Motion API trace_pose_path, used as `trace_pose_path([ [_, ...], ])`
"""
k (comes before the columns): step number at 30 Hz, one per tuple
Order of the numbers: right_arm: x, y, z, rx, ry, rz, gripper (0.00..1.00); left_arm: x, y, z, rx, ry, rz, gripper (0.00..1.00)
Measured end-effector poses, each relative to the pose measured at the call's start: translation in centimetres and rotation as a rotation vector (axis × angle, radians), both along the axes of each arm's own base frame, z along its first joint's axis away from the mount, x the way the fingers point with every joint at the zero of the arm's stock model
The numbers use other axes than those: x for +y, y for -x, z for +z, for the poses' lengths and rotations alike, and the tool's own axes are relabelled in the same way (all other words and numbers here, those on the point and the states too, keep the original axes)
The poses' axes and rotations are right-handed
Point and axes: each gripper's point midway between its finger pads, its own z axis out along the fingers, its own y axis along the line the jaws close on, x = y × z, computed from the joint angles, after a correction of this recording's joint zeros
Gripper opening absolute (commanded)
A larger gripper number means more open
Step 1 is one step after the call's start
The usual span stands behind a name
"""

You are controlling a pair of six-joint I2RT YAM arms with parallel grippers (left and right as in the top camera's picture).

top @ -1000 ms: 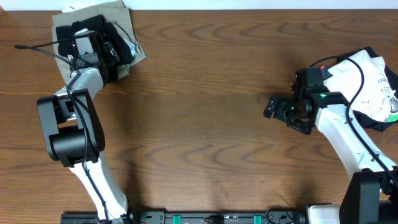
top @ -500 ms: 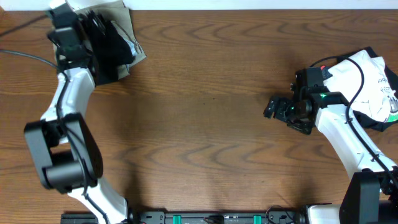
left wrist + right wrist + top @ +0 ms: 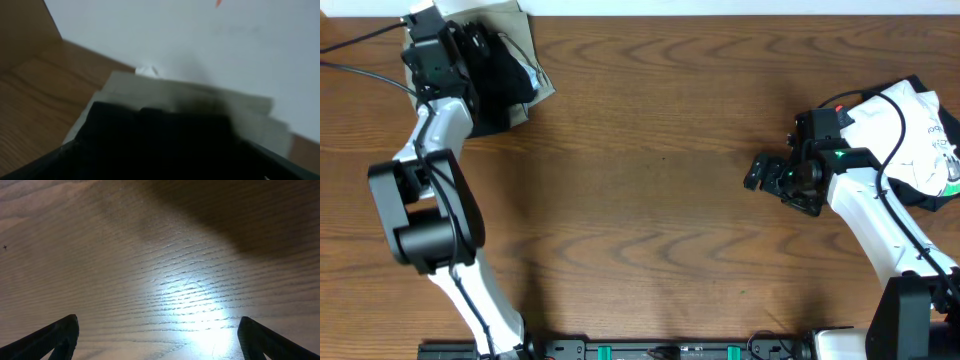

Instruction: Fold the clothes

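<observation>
Hovering at the table's (image 3: 650,230) far-left corner, my left end effector (image 3: 478,68) hangs over a black garment (image 3: 160,142) on folded khaki cloth (image 3: 250,112); it is released. My right end effector (image 3: 761,172) is released, fingers wide above the table, near a white garment (image 3: 920,125).

left arm (image 3: 440,125) stretched back, over clothes (image 3: 510,95)

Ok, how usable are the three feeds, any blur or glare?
Overhead: sharp, evenly lit. Left wrist: out of focus, the black garment and beige cloth have smeared edges. Right wrist: wood grain crisp, but a bright glare patch sits on the table low centre, with a dark shadow top right.
</observation>
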Motion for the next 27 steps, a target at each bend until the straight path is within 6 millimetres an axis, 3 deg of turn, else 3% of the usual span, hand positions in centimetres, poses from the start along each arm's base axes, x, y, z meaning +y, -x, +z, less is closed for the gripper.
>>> trace_pose_path([
  [7,0.0,0.0,0.0,0.0,0.0,0.0,0.99,2.6,-1.5,-3.4,0.069,0.015,0.02,0.98],
  [11,0.0,0.0,0.0,0.0,0.0,0.0,0.99,2.4,-1.0,-7.9,0.162,0.038,0.018,0.98],
  [14,0.0,0.0,0.0,0.0,0.0,0.0,0.99,2.5,-0.9,-8.7,0.19,0.044,0.02,0.98],
  [21,0.0,0.0,0.0,0.0,0.0,0.0,0.99,2.4,-0.9,-7.1,0.173,0.041,0.018,0.98],
  [24,0.0,0.0,0.0,0.0,0.0,0.0,0.99,2.4,-1.2,-4.2,0.108,0.026,0.012,0.98],
  [27,0.0,0.0,0.0,0.0,0.0,0.0,0.99,2.0,-1.6,0.9,0.004,-0.001,0.002,0.98],
])
